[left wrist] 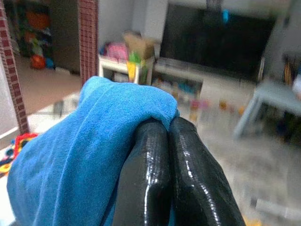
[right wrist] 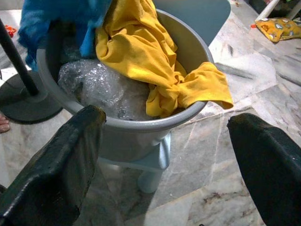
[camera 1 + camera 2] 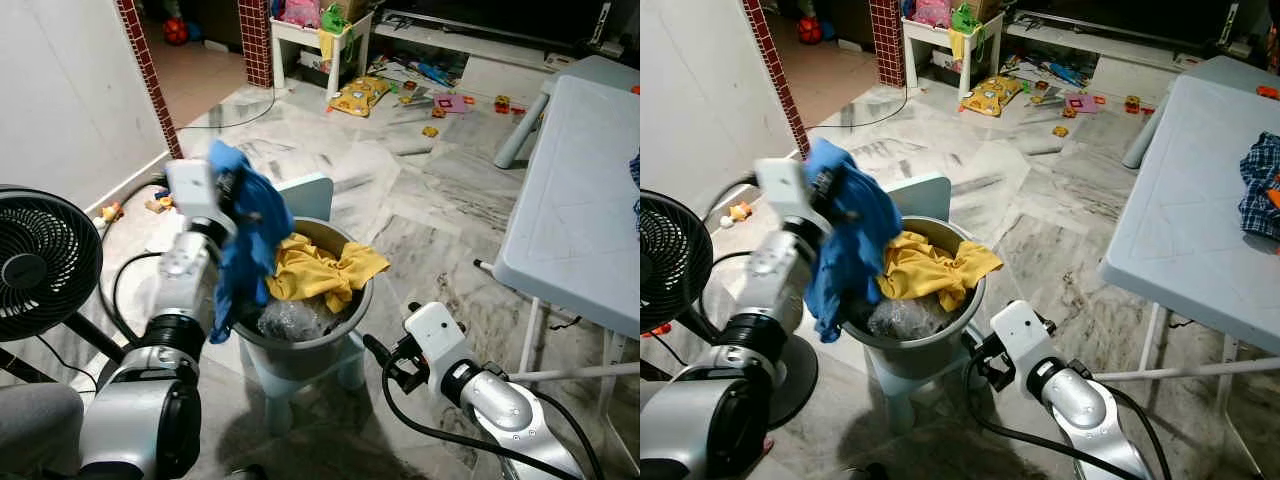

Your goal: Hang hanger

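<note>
My left gripper (image 1: 168,129) is shut on a blue cloth (image 3: 245,235) and holds it up over the left rim of a grey basin (image 3: 300,352). The cloth hangs down over the rim. In the basin lie a yellow garment (image 3: 320,270) and some clear plastic wrap (image 2: 99,89). The basin rests on a pale blue stool (image 3: 312,192). To the right of the basin and lower down, my right gripper (image 2: 164,120) is open with nothing between its fingers, pointing at the basin's side.
A black floor fan (image 3: 40,262) stands close on the left. A white folding table (image 3: 585,190) with a checked cloth (image 3: 1260,185) runs along the right. Toys (image 3: 440,100) litter the far marble floor. A white wall and a brick pillar (image 3: 150,80) are at the left.
</note>
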Available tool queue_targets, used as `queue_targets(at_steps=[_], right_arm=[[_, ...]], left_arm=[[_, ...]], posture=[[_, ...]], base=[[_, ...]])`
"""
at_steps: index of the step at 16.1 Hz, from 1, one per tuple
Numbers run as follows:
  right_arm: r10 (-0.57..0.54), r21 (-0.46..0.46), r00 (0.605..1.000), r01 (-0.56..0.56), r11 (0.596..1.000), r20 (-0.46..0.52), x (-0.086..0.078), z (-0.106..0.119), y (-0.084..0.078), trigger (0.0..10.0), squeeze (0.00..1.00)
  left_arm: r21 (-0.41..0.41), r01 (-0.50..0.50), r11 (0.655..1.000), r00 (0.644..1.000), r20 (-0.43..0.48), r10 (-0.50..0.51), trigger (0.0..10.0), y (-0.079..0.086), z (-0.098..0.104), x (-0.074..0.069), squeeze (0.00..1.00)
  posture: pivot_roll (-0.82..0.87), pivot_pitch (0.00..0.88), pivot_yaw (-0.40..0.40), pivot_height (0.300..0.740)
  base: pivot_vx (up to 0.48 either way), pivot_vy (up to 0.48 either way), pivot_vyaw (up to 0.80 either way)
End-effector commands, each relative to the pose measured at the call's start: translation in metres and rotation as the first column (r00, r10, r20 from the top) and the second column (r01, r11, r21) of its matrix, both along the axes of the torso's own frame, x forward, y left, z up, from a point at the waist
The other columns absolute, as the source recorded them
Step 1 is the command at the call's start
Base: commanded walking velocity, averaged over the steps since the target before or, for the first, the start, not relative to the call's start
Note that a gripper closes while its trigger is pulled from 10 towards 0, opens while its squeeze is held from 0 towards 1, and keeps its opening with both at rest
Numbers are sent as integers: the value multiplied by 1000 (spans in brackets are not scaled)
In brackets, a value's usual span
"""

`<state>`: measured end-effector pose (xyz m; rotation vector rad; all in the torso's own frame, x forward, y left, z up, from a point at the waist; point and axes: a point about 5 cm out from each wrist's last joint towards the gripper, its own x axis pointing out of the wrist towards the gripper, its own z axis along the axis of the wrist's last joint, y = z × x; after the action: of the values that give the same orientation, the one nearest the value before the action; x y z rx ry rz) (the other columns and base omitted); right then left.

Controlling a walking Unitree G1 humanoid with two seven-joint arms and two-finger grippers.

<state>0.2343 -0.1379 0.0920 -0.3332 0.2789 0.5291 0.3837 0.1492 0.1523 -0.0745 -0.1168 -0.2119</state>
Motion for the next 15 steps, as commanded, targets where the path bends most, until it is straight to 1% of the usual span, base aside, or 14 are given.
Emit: queue_targets(at_steps=[1, 2, 4, 7, 8, 10, 11, 13, 15], right_arm=[[4, -3, 1000, -4, 1000, -3, 1, -2, 1, 10000, 0], [5, -3, 1000, -5, 1000, -2, 1, -1, 1, 10000, 0], [3, -5, 1000, -3, 1000, 0, 1, -1, 1, 10000, 0], [1, -6, 1000, -1, 1000, 1, 0, -1, 1, 10000, 0], [-1, -8, 1000, 1, 1000, 1, 0, -2, 1, 10000, 0], [-3, -9, 1000, 3, 1000, 0, -1, -2, 1, 10000, 0], [-3, -10, 1000, 3, 1000, 0, -1, -2, 1, 10000, 0], [0, -7, 1000, 0, 1000, 0, -1, -2, 2, 10000, 0], [4, -7, 1000, -4, 1000, 0, 0, -2, 3, 10000, 0]], left_arm=[[19, 24, 1000, 1000, -21, -23, 0, -9, -2, 1, 0], [21, 32, 999, 999, -24, -32, 0, -11, -2, 1, 0], [65, 94, 993, 995, -46, -91, 0, -28, -3, 3, 0], [92, 248, 964, 967, -91, -239, 0, -60, -14, -4, 0], [96, 346, 933, 937, -76, -340, 0, -79, -15, -10, 0], [82, 413, 907, 911, -45, -411, 0, -98, -13, -16, 0], [71, 425, 902, 905, -15, -425, 0, -106, -8, -17, 0], [61, 414, 908, 910, 4, -415, 0, -111, -2, -15, 0], [79, 414, 907, 910, -45, -412, 0, -109, -10, -16, 0]], posture=[[-275, 74, 9, 740], [-275, 74, 9, 740], [-278, 73, 9, 740], [-284, 76, 13, 740], [-284, 76, 13, 740], [-286, 78, 15, 740], [-285, 78, 13, 740], [-285, 77, 14, 740], [-288, 75, 13, 740]], base=[[0, 0, 0], [0, 0, 0], [0, 0, 0], [0, 0, 0], [0, 0, 0], [0, 0, 0], [0, 0, 0], [0, 0, 0], [0, 0, 0]])
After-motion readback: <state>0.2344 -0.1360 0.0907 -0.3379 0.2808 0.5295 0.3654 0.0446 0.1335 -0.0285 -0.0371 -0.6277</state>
